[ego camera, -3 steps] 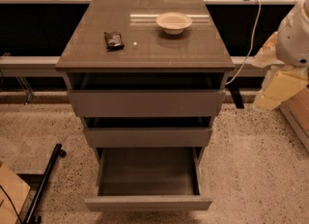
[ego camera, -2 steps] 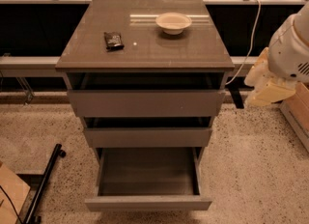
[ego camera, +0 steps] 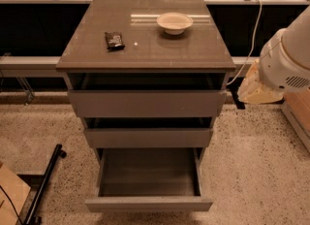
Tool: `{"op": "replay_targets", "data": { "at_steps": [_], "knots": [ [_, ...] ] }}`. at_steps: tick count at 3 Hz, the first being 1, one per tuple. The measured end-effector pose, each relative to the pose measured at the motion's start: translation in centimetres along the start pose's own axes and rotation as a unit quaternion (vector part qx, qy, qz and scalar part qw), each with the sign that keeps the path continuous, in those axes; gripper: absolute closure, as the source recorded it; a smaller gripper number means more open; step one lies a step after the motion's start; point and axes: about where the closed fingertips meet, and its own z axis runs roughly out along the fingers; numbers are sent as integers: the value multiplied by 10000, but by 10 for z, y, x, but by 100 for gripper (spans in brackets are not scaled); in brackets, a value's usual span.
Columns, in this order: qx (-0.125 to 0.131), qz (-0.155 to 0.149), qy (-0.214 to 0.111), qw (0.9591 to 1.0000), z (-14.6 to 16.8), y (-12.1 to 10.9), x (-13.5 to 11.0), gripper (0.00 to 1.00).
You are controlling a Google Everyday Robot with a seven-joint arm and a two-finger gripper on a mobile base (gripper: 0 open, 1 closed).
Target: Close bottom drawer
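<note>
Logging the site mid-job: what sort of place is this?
Probably a lab or workshop: drawer cabinet on speckled floor, loose cable, railing behind. Gripper hangs right of the cabinet.

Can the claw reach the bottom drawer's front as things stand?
Probably yes. The claw hangs right of the cabinet at top-drawer height; the bottom drawer juts out well past the two above, and nothing shows on the floor between. It would have to drop and swing round front.
</note>
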Motion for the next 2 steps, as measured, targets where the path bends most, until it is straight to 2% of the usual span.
{"op": "replay_targets", "data": {
  "at_steps": [1,2],
  "knots": [
    [0,0,0,10000,0,0,0,100],
    [-267,-73,-97,9996,23,19,-9,100]
  ]
}}
